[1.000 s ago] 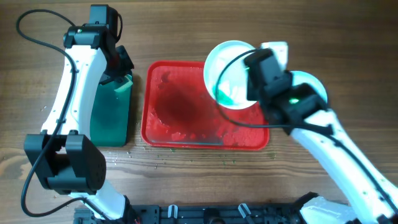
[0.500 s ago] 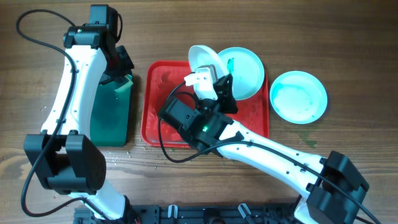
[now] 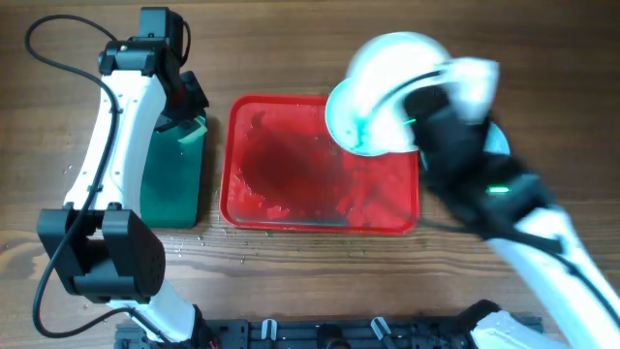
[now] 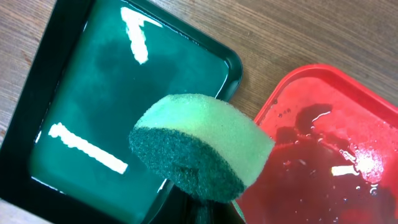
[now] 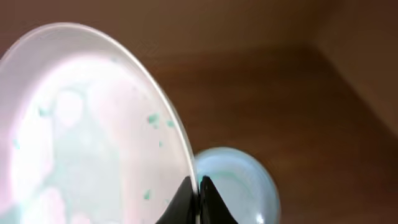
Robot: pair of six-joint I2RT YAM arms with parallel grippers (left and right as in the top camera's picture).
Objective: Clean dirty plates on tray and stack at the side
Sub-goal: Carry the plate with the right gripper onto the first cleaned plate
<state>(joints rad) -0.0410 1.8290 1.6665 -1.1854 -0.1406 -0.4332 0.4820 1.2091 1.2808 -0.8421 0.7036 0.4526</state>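
Right gripper (image 5: 194, 190) pinched the rim of the smeared plate (image 5: 87, 130), held tilted and blurred over the tray (image 3: 254, 199), upper-right corner. Second plate (image 5: 239, 180) sat lower centre-right of the wrist view. Left gripper (image 4: 202, 213) clamped the sponge (image 4: 199, 140) over the green tray (image 4: 93, 93).

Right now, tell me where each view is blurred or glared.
Overhead: the right gripper and its plate smear with motion. Left wrist: sponge crisp, light streaks glare on the green tray. Right wrist: plate and background soft.
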